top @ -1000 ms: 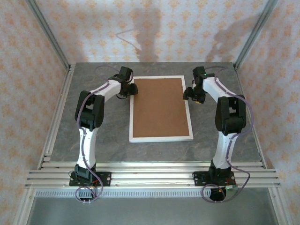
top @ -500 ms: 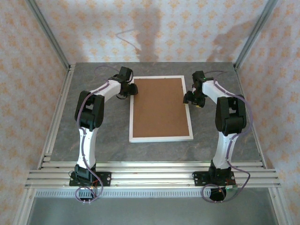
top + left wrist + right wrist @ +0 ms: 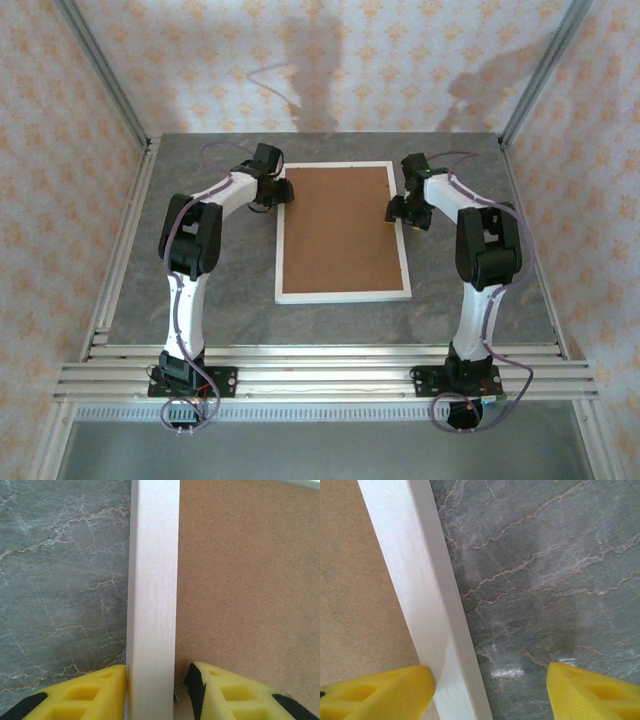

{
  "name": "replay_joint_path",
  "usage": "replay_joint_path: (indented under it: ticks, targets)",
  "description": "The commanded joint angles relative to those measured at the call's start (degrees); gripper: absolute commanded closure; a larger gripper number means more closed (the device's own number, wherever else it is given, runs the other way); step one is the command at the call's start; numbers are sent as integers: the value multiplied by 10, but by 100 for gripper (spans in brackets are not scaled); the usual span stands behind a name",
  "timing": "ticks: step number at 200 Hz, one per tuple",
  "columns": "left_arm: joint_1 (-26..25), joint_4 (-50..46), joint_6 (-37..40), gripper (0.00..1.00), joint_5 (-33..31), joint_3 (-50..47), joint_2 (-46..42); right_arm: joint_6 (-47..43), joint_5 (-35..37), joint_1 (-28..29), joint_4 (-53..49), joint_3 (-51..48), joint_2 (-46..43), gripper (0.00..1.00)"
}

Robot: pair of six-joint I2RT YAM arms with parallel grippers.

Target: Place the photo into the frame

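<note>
The white frame (image 3: 280, 240) lies flat in the middle of the table, with a plain brown backing board (image 3: 340, 228) filling it. The photo is out of view. My left gripper (image 3: 283, 190) straddles the frame's left rail (image 3: 152, 580) near the far corner. Its outer finger (image 3: 95, 687) touches the rail, while the inner pad (image 3: 194, 682) stands a narrow gap off it over the board. My right gripper (image 3: 400, 212) is wide open across the right rail (image 3: 420, 590). One finger (image 3: 380, 690) sits over the board and the other finger (image 3: 595, 690) hangs over bare table.
The grey marbled table (image 3: 200, 300) has free room on either side of the frame and in front of it. Aluminium rails (image 3: 320, 375) run along the near edge, and patterned walls close in the back and sides.
My right gripper has shifted a little left, onto the frame's right rail. The left arm and the frame have stayed still.
</note>
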Motion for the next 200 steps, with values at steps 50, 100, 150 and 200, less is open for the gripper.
replay_joint_path:
  ticks: [50, 100, 150, 200]
  targets:
    - [-7, -17, -14, 60, 17, -36, -5, 43, -67, 55, 5, -33, 79, 31]
    - [-7, -24, -9, 60, 7, -36, -8, 26, -7, 44, -21, -22, -14, 31]
    - [-6, -25, -8, 60, 3, -37, -9, 14, 17, 3, -43, -36, -99, 31]
    - [-6, -30, -5, 60, 0, -36, -12, 15, 29, -10, -36, -56, -104, 31]
